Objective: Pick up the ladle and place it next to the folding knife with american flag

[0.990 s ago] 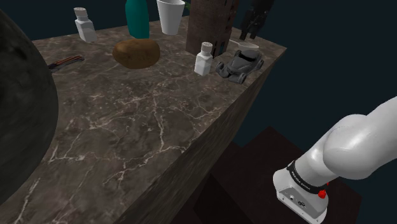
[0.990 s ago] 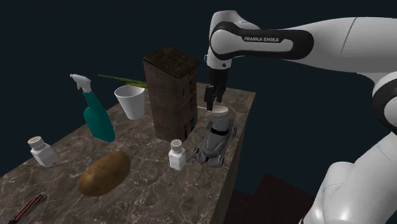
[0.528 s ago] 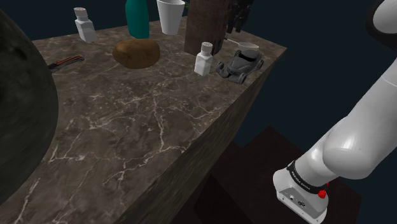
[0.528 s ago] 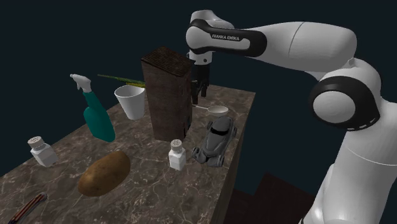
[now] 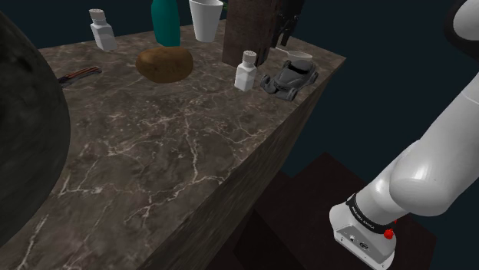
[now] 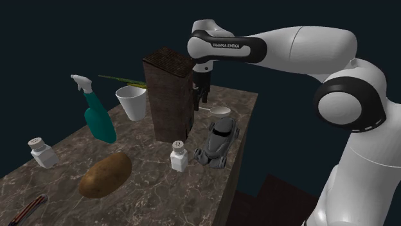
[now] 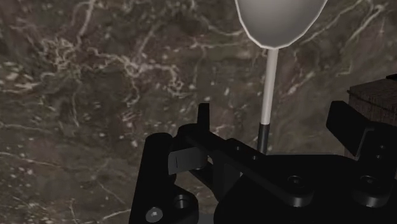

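The ladle (image 5: 298, 56) is pale, with a round bowl (image 7: 280, 19) and a thin straight handle (image 7: 270, 83). It lies flat on the marble top near the far corner, between the tall brown block and the grey toy car (image 6: 218, 138). My gripper (image 6: 200, 96) hangs just above the handle end, close to the block. Its fingers (image 7: 203, 116) stand open, with the handle between them and touching neither. The folding knife (image 5: 78, 74) lies far away across the table, at the edge in the second exterior view (image 6: 26, 208).
A tall brown block (image 5: 249, 31) stands right beside my gripper. A salt shaker (image 5: 246, 70), a potato (image 5: 164, 64), a teal spray bottle (image 6: 98, 115), a white cup (image 6: 132, 101) and a second shaker (image 5: 101, 29) share the marble table (image 5: 176, 153). A big dark round shape (image 5: 27, 130) is at the shoulder view's left.
The gripper has moved from above the ladle's bowl toward the brown block, over the handle, and has come down slightly. The ladle has not moved.
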Motion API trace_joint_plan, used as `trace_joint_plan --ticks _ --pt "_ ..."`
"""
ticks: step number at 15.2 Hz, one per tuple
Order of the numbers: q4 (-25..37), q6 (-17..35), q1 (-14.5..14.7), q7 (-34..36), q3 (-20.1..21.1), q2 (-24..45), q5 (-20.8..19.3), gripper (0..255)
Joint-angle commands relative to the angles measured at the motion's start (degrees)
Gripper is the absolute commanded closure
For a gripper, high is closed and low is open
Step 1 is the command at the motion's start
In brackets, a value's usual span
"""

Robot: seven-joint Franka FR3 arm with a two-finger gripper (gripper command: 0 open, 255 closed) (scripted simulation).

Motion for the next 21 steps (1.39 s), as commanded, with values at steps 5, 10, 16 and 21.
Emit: trace_joint_plan --ticks 5,10,16,21 --pt "-0.8 0.4 0.2 0.0 0.0 0.4 -0.2 0" --pt "-1.3 0.3 0.3 0.2 0.1 -0.2 -0.3 255" --pt "-0.8 0.4 0.2 0.0 0.0 0.4 -0.2 255" --pt "3.8 -3.7 0.1 0.3 -0.1 1.0 -0.1 255"
